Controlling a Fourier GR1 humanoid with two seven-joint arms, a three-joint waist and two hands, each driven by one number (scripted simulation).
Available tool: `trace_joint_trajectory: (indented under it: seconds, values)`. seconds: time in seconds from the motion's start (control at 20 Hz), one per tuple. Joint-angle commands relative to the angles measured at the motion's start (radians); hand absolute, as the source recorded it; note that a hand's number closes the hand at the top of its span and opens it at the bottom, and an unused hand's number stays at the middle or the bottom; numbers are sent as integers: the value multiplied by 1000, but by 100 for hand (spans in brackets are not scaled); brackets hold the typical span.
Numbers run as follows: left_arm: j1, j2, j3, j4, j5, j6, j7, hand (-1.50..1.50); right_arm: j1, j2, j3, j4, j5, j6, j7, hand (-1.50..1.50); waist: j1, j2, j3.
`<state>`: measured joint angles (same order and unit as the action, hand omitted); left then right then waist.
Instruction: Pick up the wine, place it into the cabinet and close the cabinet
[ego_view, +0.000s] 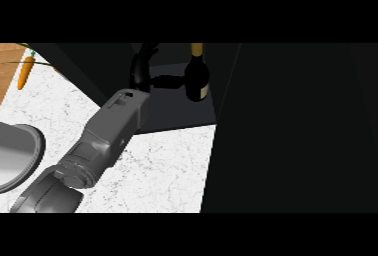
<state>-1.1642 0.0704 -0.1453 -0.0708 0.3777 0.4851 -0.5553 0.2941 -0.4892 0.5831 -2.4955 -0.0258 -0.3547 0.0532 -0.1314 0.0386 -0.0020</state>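
The wine bottle (196, 80), dark with a gold neck, stands upright on the dark shelf inside the open cabinet (177, 112). My left hand (144, 70) reaches into the cabinet just left of the bottle, at the end of a grey forearm that rises from the lower left. Its thumb (168, 81) points right and touches the bottle's side. The fingers (142, 57) arch upward, apart from the bottle and not wrapped round it. My right hand does not show anywhere.
A large dark cabinet door panel (295, 125) fills the right half of the view. A grey round bowl (16, 155) sits at the left edge on the white speckled counter (162, 170). An orange carrot (25, 72) lies at the top left.
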Motion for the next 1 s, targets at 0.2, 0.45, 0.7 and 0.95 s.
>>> trace_joint_trajectory:
  seconds: [0.2, 0.45, 0.7, 0.95]
  values:
    - [-30, 3, 44, -34, 37, -134, -30, -150, 36, -10, 14, -98, -48, 23, 15, -150, -2, 4, -1]
    - [-48, -8, 88, -79, 76, -244, -72, 150, 51, -20, -16, -116, -69, 30, 19, -150, 23, -7, 1]
    - [-40, -34, 105, -83, 90, -349, -85, 150, 77, -32, -31, -146, -65, 26, 38, -150, 42, -15, 1]
    - [-53, -57, 109, -82, 85, -365, -85, -150, 102, -40, -19, -213, -39, 1, 88, -150, 54, -22, 0]
